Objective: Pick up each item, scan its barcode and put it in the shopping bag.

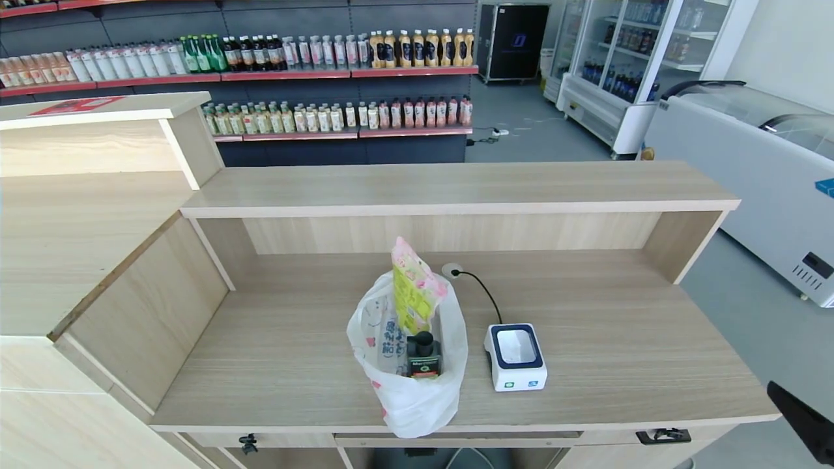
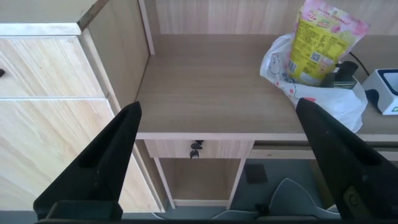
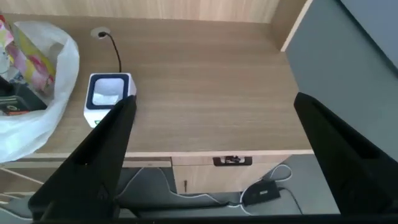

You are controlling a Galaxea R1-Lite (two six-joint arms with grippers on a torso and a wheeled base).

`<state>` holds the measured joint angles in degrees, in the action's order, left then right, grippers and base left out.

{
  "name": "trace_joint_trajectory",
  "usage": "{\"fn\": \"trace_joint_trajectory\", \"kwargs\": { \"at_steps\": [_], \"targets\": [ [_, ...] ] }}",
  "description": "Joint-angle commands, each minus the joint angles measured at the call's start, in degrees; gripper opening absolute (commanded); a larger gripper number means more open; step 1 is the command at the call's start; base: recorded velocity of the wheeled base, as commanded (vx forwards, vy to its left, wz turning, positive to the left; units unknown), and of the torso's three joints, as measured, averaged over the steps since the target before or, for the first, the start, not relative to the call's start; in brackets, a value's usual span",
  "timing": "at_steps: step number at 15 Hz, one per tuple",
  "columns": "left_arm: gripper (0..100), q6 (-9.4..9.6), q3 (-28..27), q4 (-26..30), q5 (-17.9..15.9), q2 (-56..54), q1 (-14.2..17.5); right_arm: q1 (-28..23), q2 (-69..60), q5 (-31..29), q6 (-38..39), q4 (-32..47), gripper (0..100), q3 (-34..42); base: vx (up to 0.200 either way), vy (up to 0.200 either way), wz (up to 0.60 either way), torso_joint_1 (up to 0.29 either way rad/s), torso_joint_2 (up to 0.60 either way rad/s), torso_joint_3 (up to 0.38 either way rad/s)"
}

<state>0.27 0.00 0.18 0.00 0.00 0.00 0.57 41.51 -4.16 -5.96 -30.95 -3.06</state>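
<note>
Head view: a white shopping bag (image 1: 409, 384) is seen standing near the front edge of the wooden counter (image 1: 619, 339), about mid-width. Two items are held inside it: a yellow-and-pink pouch (image 1: 413, 293), upright and protruding above the bag's mouth, and a dark bottle (image 1: 424, 357) with a black cap, set in front of the pouch. A white scanner (image 1: 515, 357) with a blue-rimmed window is placed just beside the bag on the robot's right; a black cable (image 1: 487, 294) is run from it to a round grommet (image 1: 451, 269) in the counter top behind. Left wrist view: the left gripper (image 2: 219, 106) is held off the counter's front edge toward the left end, its fingers spread wide with nothing between them; the bag is seen well apart from it, farther along the counter. Right wrist view: the right gripper (image 3: 216, 101) is held off the front edge toward the right end, likewise splayed and empty, with the scanner and bag lying beyond it. A keyed drawer (image 2: 174, 148) is noted under the counter front. Shelves (image 1: 293, 75) of bottled drinks and a chest freezer (image 1: 736, 156) are noted in the room behind.
</note>
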Motion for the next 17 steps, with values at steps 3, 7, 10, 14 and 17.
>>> {"fn": "trace_joint_trajectory", "kwargs": {
  "at_steps": [3,7,10,14,17],
  "targets": [
    [100,0.0,0.0,0.0,0.0,0.0,0.0,0.0,-25.9,-1.5,4.5,23.3,100,3.1,0.0,0.0,0.0,0.0,0.0,0.0],
    [100,0.0,0.0,0.0,0.0,0.0,0.0,-0.5,-38.8,0.7,5.1,28.8,100,3.1,0.0,0.0,0.0,0.0,0.0,0.0],
    [100,0.0,0.0,0.0,0.0,0.0,0.0,-0.5,-41.5,2.3,7.0,31.6,100,3.0,0.0,0.0,0.0,0.0,0.0,0.0],
    [100,0.0,0.0,0.0,0.0,0.0,0.0,-0.5,-41.5,2.2,8.2,31.6,100,3.0,0.0,0.0,0.0,0.0,0.0,0.0],
    [100,0.0,0.0,0.0,0.0,0.0,0.0,-0.5,-41.5,2.2,7.8,31.7,100,3.0,0.0,0.0,0.0,0.0,0.0,0.0]
  ]
}}
